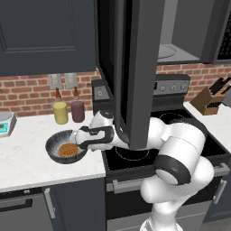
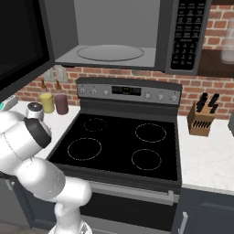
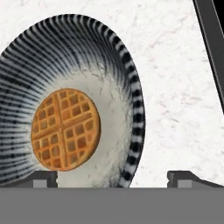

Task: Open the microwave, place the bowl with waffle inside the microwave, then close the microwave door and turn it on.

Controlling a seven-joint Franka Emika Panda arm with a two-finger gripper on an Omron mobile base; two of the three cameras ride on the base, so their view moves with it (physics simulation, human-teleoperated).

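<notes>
The bowl (image 1: 56, 145), dark and streaked at the rim, sits on the white counter left of the stove with the round golden waffle (image 1: 68, 150) in it. My gripper (image 1: 81, 143) is low at the bowl's right rim and open. In the hand view the bowl (image 3: 87, 57) and waffle (image 3: 65, 130) are close up, and the gripper (image 3: 116, 179) has one fingertip over the bowl's inside and the other over the counter, with the rim between them. The microwave (image 2: 109, 45) stands open above the stove, its glass plate (image 2: 109, 53) bare. The microwave door (image 1: 135, 67) is swung out over my arm.
A yellow jar (image 1: 60, 113) and a maroon jar (image 1: 77, 111) stand at the brick wall behind the bowl. The black stove (image 2: 119, 146) is right of the bowl. A knife block (image 2: 200, 119) is on the right counter. A small scale (image 1: 5, 124) sits far left.
</notes>
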